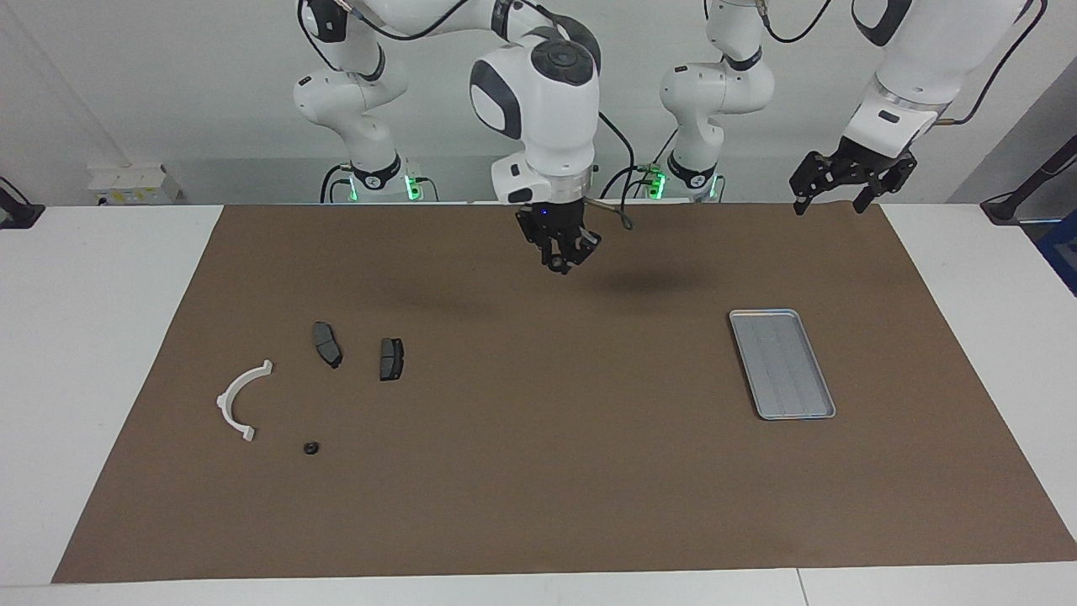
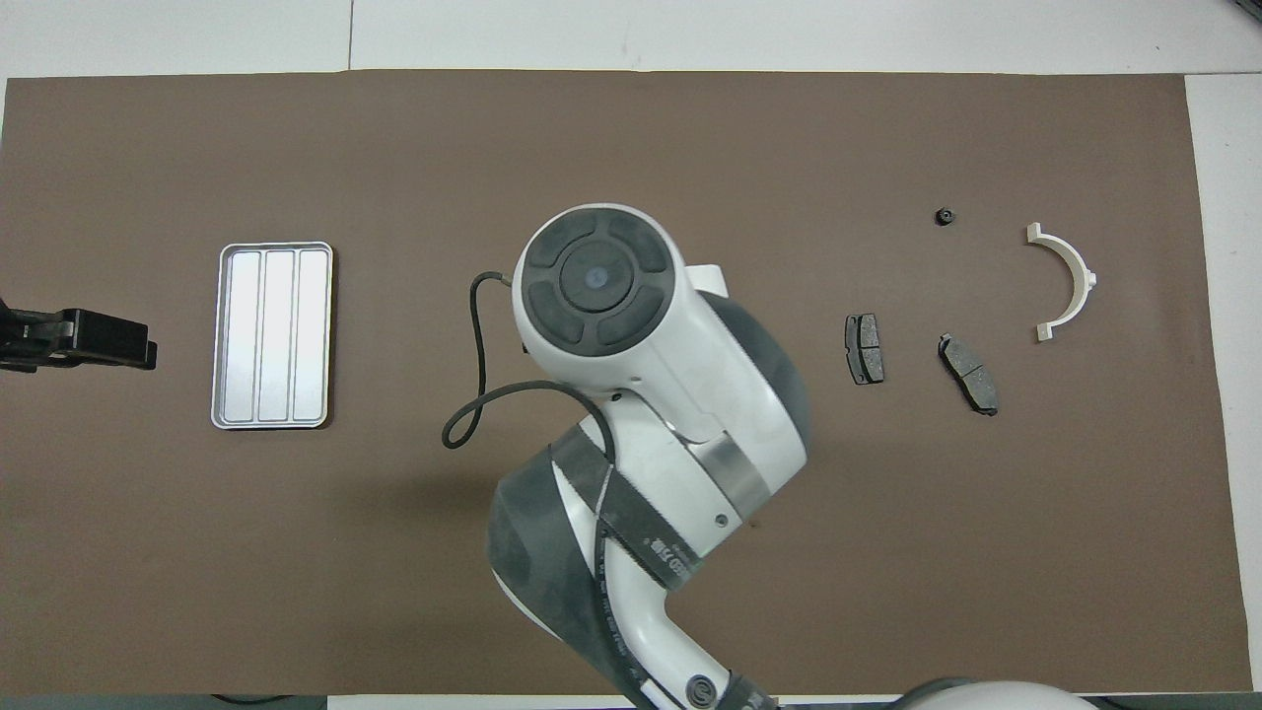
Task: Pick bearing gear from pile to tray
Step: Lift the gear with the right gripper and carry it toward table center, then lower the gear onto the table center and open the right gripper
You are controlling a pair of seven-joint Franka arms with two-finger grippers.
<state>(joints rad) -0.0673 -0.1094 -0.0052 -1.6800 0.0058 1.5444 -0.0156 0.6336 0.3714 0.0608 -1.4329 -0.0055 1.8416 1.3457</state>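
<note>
My right gripper (image 1: 561, 263) hangs in the air over the middle of the brown mat, shut on a small dark part at its fingertips, the bearing gear. In the overhead view the arm's own body hides that gripper. The silver tray (image 1: 781, 364) (image 2: 273, 335) lies empty toward the left arm's end. The pile lies toward the right arm's end: a white half-ring bracket (image 1: 229, 389) (image 2: 1080, 271), two dark brake pads (image 1: 327, 344) (image 1: 391, 358) and one small black ring (image 1: 310, 448) (image 2: 945, 215). My left gripper (image 1: 841, 189) (image 2: 99, 340) waits open, raised over the mat's edge beside the tray.
The brown mat (image 1: 538, 488) covers most of the white table. Bare mat stretches between the brake pads (image 2: 865, 348) and the tray. A black cable loops off the right arm's wrist (image 2: 473, 394).
</note>
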